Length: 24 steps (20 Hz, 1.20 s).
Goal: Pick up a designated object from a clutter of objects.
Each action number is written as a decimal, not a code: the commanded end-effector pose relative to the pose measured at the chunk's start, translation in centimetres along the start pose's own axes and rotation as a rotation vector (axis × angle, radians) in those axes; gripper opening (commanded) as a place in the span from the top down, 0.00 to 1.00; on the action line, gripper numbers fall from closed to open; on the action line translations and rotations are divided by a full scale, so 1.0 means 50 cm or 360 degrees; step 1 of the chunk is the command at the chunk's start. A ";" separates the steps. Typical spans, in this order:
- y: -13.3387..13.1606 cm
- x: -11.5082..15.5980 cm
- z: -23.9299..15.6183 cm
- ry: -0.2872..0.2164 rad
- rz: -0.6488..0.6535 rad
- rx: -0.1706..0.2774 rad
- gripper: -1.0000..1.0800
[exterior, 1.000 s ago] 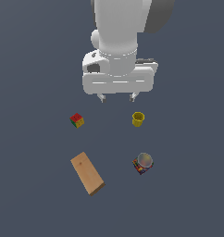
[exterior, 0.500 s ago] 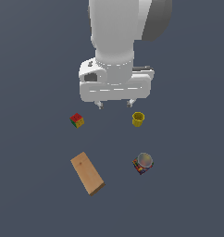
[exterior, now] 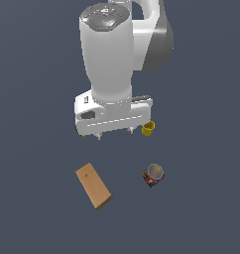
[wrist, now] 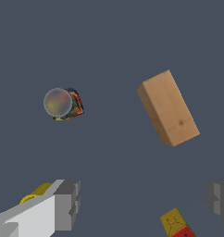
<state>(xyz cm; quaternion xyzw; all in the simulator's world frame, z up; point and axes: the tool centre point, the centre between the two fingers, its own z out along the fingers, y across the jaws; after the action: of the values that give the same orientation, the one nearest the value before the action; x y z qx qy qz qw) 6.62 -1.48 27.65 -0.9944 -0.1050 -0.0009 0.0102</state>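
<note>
You won't find any readable text, label, brand, number or sign here. The wooden block (exterior: 93,186) has plain faces. The small colourful box (exterior: 152,175) shows a printed pattern, but it is too small and blurred to make out any letters. The puzzle cube (wrist: 177,224) carries only coloured tiles, with faint marks you cannot read.

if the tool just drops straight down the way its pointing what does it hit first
Probably the bare floor. The open tool shows only grey surface between its fingers; the puzzle cube sits close to that line, so depth leaves some doubt. The wooden block lies well ahead.
</note>
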 end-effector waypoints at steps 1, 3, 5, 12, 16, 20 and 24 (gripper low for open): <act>0.026 0.024 0.033 -0.0002 -0.0080 -0.0005 0.04; 0.047 0.043 0.062 -0.0002 -0.0145 -0.0009 0.04; 0.068 0.060 0.091 -0.0004 -0.0210 -0.0013 0.04; 0.142 0.108 0.203 -0.0008 -0.0437 -0.0023 0.04; 0.177 0.124 0.260 -0.0010 -0.0543 -0.0026 0.04; 0.203 0.133 0.304 -0.0012 -0.0623 -0.0028 0.04; 0.219 0.138 0.335 -0.0013 -0.0676 -0.0029 0.04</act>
<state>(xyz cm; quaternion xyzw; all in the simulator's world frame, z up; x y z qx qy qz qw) 15.46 -10.17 11.24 -0.9522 -0.3056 0.0006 0.0006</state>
